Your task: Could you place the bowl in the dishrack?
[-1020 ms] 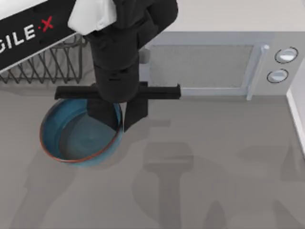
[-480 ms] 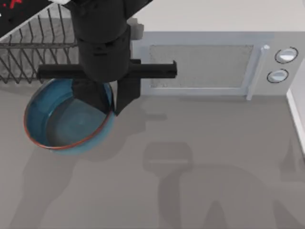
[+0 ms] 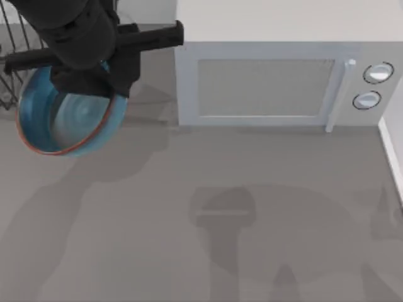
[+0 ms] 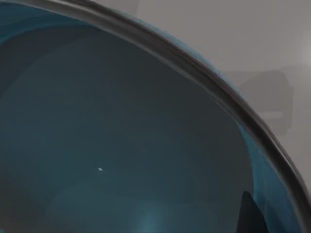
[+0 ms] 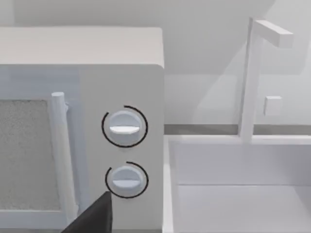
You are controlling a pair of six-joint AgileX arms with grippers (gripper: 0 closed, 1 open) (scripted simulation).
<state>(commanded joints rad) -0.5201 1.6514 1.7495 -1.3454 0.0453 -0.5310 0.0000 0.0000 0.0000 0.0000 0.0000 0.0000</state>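
I am carrying the bowl (image 3: 60,123) in my left claw (image 3: 107,85), whose fingers are clamping the rim on the bowl's right side, one finger inside (image 4: 250,216) and one outside. The bowl is hanging tilted at the far left of the table (image 3: 252,220), lifted off the grey surface, its mouth turned toward the near side. The dishrack (image 3: 16,53) is lying just beyond and to the left of the bowl, its black wires peeking out at the far-left corner, mostly hidden under my arm, so I am judging that the coming move has to run farther and leftward over the prongs. The microwave (image 3: 264,82) is standing close on the right, leaving a narrow gap beside the claw. My right arm is parked at the right, its wrist camera facing the microwave's knobs (image 5: 124,127) and a white sink (image 5: 233,194).
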